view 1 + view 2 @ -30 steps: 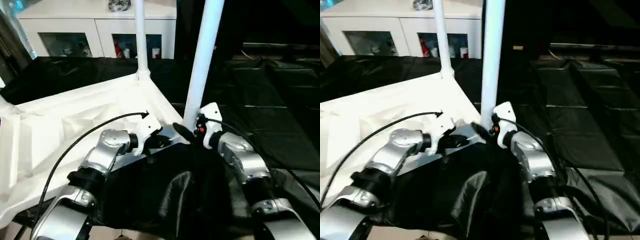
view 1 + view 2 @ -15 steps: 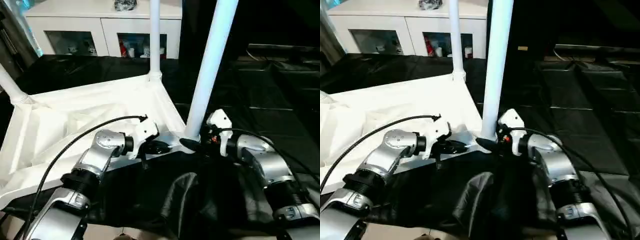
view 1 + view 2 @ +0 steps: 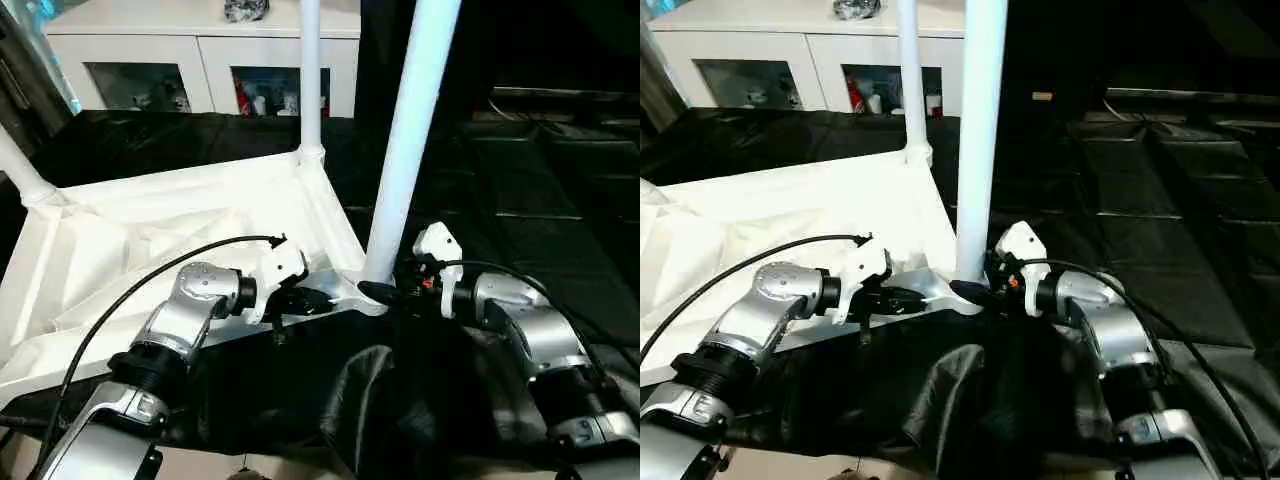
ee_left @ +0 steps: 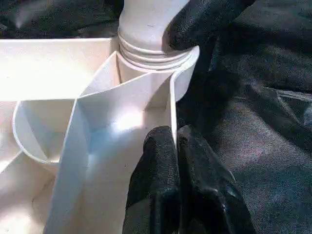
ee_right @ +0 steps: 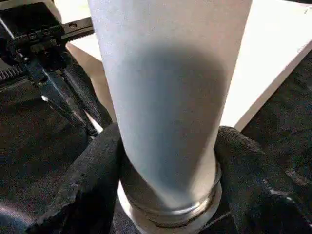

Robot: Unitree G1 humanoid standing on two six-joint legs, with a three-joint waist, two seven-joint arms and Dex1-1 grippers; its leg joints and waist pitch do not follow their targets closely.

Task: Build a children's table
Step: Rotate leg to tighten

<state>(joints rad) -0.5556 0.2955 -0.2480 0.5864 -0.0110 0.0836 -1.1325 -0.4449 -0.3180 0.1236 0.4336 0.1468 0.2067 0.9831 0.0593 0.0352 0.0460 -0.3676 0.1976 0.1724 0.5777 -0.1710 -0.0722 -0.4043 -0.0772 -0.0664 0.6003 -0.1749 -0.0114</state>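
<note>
The children's table lies upside down on black cloth, the ribbed underside of its white top (image 3: pixel 150 240) facing up. Three white legs stand in corner sockets: the near one (image 3: pixel 410 140), a far one (image 3: pixel 310 70) and one at the left (image 3: pixel 20 170). My right gripper (image 3: pixel 385 290) is shut on the near leg just above its socket, and its black fingers (image 5: pixel 97 165) press both sides of the tube (image 5: pixel 165 97). My left gripper (image 3: pixel 315 300) is shut on the thin rim wall (image 4: pixel 171 97) of the top, right beside that socket (image 4: pixel 146 53).
A white cabinet (image 3: pixel 200 60) with glass-fronted compartments stands behind the table. Black cloth (image 3: pixel 540 180) covers the surface to the right and in front, with a raised fold (image 3: pixel 350 390) between my forearms.
My right gripper's fingers have closed in around the base of the near leg. The left gripper keeps its hold on the rim. The camera has shifted a little.
</note>
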